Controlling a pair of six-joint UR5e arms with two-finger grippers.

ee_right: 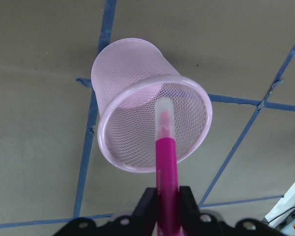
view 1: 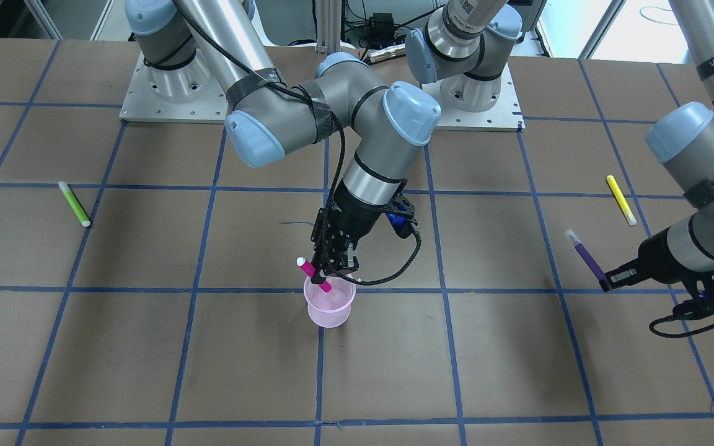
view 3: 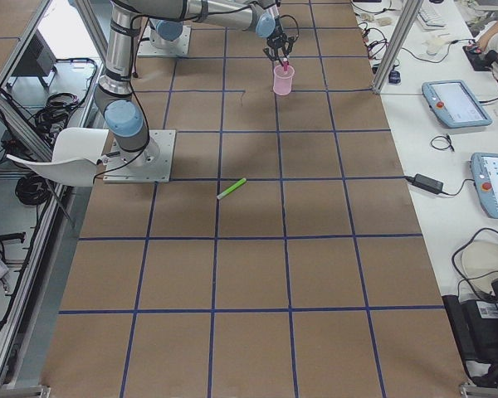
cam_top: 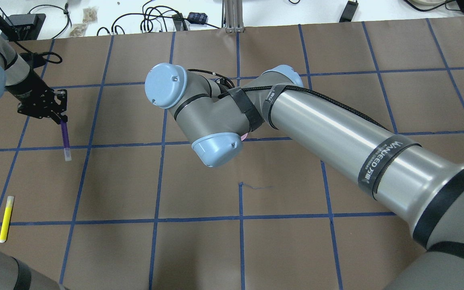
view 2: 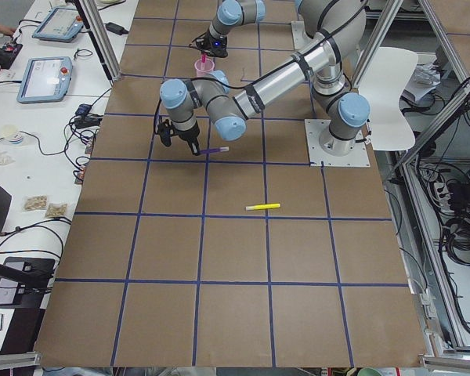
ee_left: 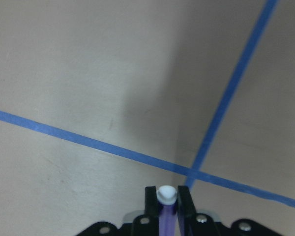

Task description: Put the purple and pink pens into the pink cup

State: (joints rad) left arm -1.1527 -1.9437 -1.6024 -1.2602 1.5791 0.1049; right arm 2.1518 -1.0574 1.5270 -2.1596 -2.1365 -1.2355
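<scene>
The pink mesh cup [view 1: 330, 306] stands upright near the table's middle. My right gripper [view 1: 333, 267] is shut on the pink pen [view 1: 313, 274] and holds it tilted, its lower end at the cup's mouth. The right wrist view shows the pen [ee_right: 166, 167] pointing into the cup [ee_right: 108, 98]. My left gripper [view 1: 608, 284] is shut on one end of the purple pen [view 1: 586, 255], which lies level, well off to the side of the cup. That pen also shows in the overhead view [cam_top: 65, 139] and the left wrist view [ee_left: 166, 211]. In the overhead view my right arm hides the cup.
A yellow pen [view 1: 621, 199] lies on the table near my left arm. A green pen [view 1: 75, 204] lies far out on my right side. The brown table top carries a grid of blue tape lines. Both arm bases [view 1: 165, 87] stand at the table's rear edge.
</scene>
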